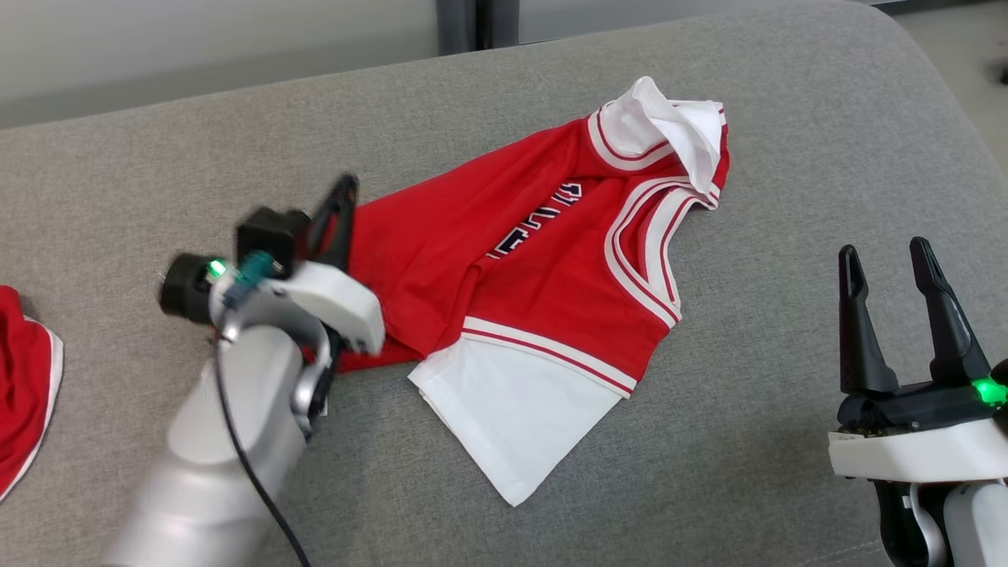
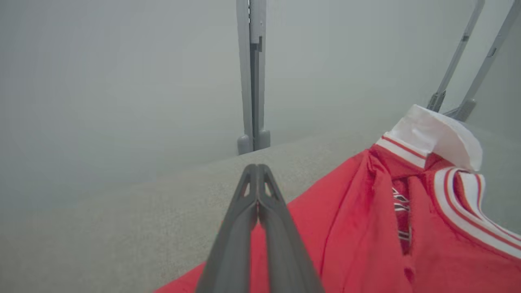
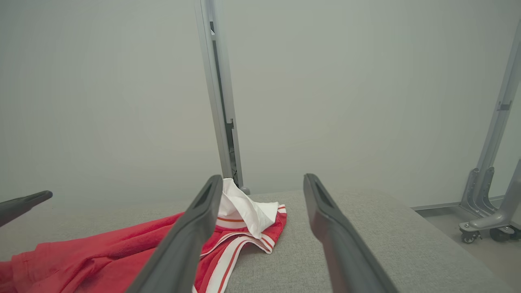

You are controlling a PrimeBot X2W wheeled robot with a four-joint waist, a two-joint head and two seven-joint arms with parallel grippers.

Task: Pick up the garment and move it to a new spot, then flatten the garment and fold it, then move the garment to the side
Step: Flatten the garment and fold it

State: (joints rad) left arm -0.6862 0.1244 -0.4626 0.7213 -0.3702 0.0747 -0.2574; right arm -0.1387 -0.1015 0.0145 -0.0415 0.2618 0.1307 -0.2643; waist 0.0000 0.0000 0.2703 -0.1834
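Now, the garment (image 1: pixel 543 268): a red sleeveless jersey with white trim lies crumpled near the middle of the grey cushion (image 1: pixel 787 157), with a white panel (image 1: pixel 512 409) turned out toward the robot.
Left tool (image 1: pixel 343 193): pinched shut above the jersey's left red edge, with no cloth between the fingers.
Right tool (image 1: pixel 883 250): spread wide and empty, well apart from the jersey, low on the right.
Handling: light, limp, probably a little slick; it will likely sag and bunch rather than hold shape. Banded hems and armholes look like the firmest places to grip.
Edges: the cushion's rounded far-right corner drops to the floor.
Open room: bare cushion lies right of and in front of the jersey; another red cloth (image 1: pixel 24 378) sits at the left edge.
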